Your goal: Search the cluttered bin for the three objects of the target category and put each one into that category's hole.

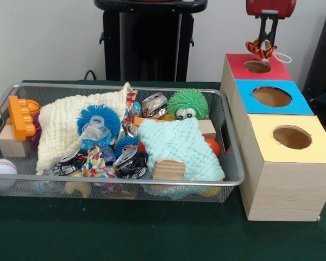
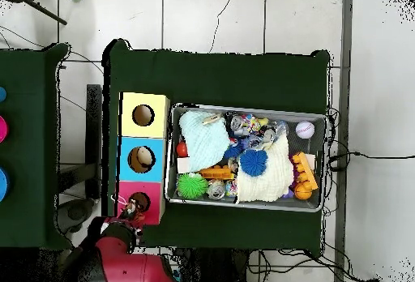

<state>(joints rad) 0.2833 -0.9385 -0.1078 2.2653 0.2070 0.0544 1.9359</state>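
- Toy (image 1: 260,50), small, orange and striped, is hanging in the gripper (image 1: 266,43), just above the hole (image 1: 257,66) in the red-faced box (image 1: 261,70).
- Gripper is clamping its upper part.
- It is looking soft and light, likely dropping easily.
- Bin (image 1: 228,182) is sitting beside the boxes on the counter (image 1: 152,234).

We saw the gripper (image 1: 267,48) hanging just above the hole (image 1: 257,66) in the red box (image 1: 259,67), pinching a small orange toy (image 1: 261,49), while the bin (image 1: 232,179) beside the boxes lay heaped with cloths, cans and balls.
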